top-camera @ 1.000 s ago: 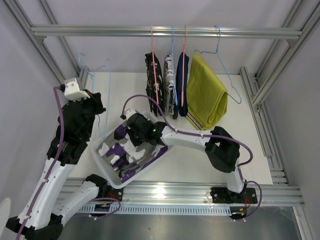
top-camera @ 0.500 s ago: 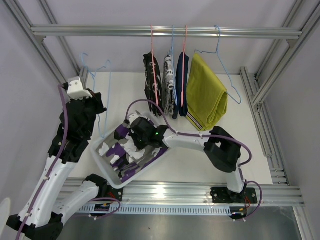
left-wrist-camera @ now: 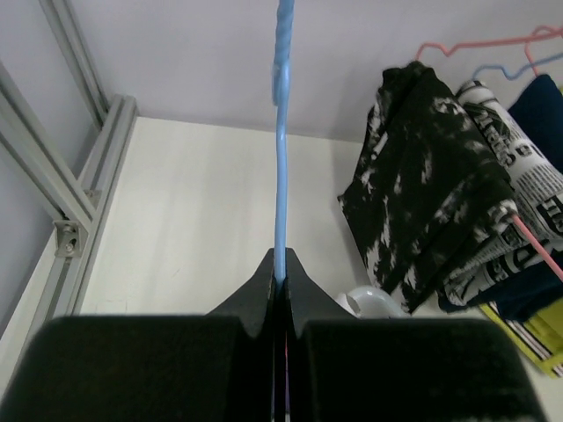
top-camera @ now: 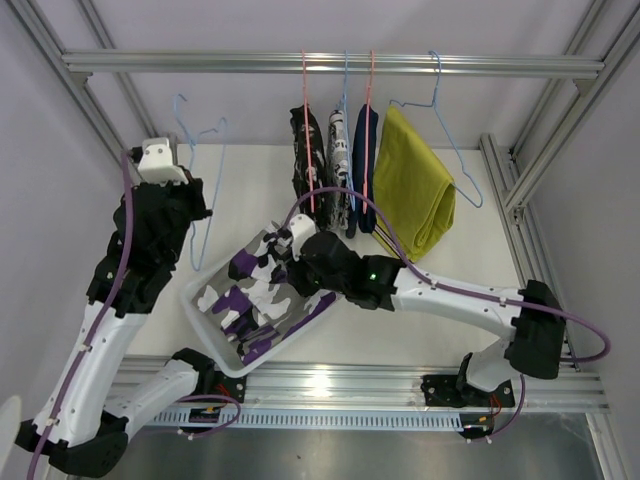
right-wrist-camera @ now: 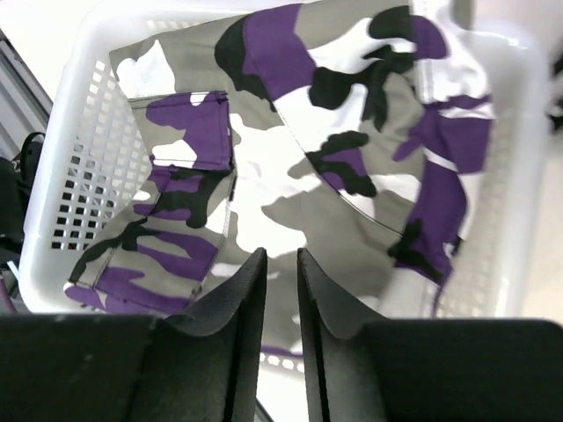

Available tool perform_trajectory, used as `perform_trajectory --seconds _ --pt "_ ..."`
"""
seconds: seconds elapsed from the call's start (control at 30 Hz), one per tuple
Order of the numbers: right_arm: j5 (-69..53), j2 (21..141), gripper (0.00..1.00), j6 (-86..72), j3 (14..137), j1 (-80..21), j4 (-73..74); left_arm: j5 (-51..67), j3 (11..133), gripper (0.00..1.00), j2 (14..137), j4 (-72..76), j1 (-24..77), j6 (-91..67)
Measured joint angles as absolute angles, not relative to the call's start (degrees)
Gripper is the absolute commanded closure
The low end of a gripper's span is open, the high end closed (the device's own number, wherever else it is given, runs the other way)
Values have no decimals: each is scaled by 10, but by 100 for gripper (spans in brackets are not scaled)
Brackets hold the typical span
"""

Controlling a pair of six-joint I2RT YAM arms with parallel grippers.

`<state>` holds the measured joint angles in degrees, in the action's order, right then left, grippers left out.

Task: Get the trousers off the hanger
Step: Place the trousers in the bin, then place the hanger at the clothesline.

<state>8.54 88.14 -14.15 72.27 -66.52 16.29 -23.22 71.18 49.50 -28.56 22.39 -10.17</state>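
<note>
Left of the white plastic basket (top-camera: pixel 212 345), the left gripper (left-wrist-camera: pixel 279 264) pinches an empty blue wire hanger (left-wrist-camera: pixel 281 176). The purple-grey-white camouflage trousers (right-wrist-camera: pixel 290 176) lie in the basket, and the right gripper (right-wrist-camera: pixel 281 257) hovers over them, slightly parted and empty. Behind the basket, black-and-white splotched trousers (top-camera: pixel 305 150), white printed trousers (top-camera: pixel 337 145), navy trousers (top-camera: pixel 367 150) and mustard trousers (top-camera: pixel 412 185) hang, not yet removed.

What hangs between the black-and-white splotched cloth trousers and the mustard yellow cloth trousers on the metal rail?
Two folded pairs hang there: the white cloth trousers with black print and the plain navy cloth trousers. The top external view shows it.

White basket (top-camera: pixel 208 340) on table (top-camera: pixel 260 190) — rail (top-camera: pixel 200 63) overhead, seemingly aluminium.
</note>
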Motion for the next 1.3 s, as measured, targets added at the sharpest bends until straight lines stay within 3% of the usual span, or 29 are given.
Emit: perform_trajectory --seconds 0.1,0.13,0.2,0.43,0.77,1.3 --pt "90 848 70 -138 703 -662 164 -206 741 100 508 -319 224 -98" --pt "91 837 61 -136 695 -661 165 -196 750 99 513 -330 224 -95" --pt "93 813 54 -134 680 -659 165 -176 767 100 523 -349 224 -88" --pt "111 676 49 -128 613 -655 174 -127 838 100 576 -400 214 -56" --pt "159 444 45 -142 492 -639 208 -149 910 100 623 -415 200 -39" --pt "182 500 48 -152 488 -656 225 -158 953 99 685 -397 95 -25"
